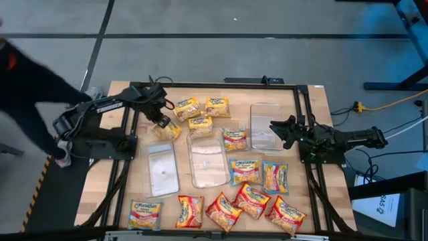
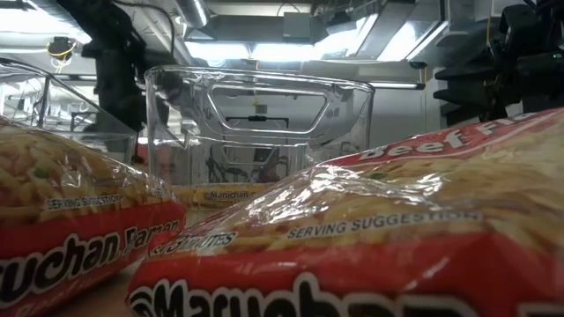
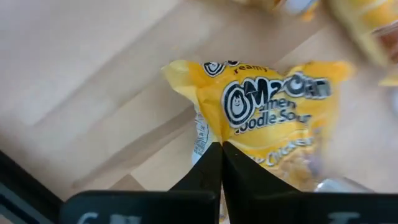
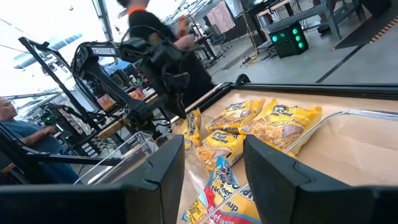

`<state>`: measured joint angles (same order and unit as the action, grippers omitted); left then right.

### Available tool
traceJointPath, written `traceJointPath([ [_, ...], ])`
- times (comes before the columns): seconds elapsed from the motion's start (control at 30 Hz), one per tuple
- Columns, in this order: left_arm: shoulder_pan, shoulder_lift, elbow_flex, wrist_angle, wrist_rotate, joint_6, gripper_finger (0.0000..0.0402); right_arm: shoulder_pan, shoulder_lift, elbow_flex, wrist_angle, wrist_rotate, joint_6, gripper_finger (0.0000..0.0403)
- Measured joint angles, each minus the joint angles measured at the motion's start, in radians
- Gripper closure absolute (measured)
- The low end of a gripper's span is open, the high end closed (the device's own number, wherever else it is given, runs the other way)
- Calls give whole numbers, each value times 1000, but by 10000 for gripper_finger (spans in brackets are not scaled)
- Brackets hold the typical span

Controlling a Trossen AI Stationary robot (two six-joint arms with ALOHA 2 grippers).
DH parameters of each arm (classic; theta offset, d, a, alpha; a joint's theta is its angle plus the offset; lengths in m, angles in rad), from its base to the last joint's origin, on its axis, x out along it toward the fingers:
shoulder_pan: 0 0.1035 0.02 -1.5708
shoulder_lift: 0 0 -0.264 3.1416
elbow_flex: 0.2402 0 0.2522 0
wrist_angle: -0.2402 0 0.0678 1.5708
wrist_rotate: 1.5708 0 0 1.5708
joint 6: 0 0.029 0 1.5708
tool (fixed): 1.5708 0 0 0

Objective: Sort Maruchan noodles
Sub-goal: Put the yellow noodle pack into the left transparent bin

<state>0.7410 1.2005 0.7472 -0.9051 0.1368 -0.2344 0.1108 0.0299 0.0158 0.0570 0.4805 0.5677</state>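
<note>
My left gripper [image 1: 161, 120] is at the table's far left, shut on a yellow Maruchan packet [image 3: 273, 106], which also shows in the high view [image 1: 168, 130] and the right wrist view [image 4: 194, 129]. Three more yellow packets [image 1: 200, 110] lie flat just right of it. Blue-edged packets [image 1: 245, 171] lie mid-right, and red-orange ones [image 1: 251, 199] lie along the near edge. My right gripper [image 1: 277, 128] is open and empty beside the far right clear tray [image 1: 266, 117]; its fingers [image 4: 155, 171] stand apart. My left gripper pinches the yellow packet's edge [image 3: 235, 142] between its two shut fingers, coming from above. The packet hangs below the fingers, seen nearly upright in the right wrist view. Whether its lower end touches the table I cannot tell.
Three clear trays stand on the table: left [image 1: 162, 169], middle [image 1: 207, 161] and far right. A blue-edged packet [image 1: 234, 138] lies between the middle and right trays. A person [image 1: 27, 94] stands off the table's left side. A blue-edged packet lies at the near left.
</note>
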Motion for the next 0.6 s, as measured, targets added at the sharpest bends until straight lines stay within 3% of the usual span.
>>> traceJointPath([
  [0.27, -25, -123, 138, -118, 31, -18, 401, 0, 0, 0, 0, 1, 0, 242],
  [0.4, -82, -143, 212, -207, 31, -22, 401, 0, 0, 0, 0, 1, 0, 242],
  [0.6, -186, -148, 313, -214, -28, -64, 401, 0, 0, 0, -1, 1, 0, 242],
])
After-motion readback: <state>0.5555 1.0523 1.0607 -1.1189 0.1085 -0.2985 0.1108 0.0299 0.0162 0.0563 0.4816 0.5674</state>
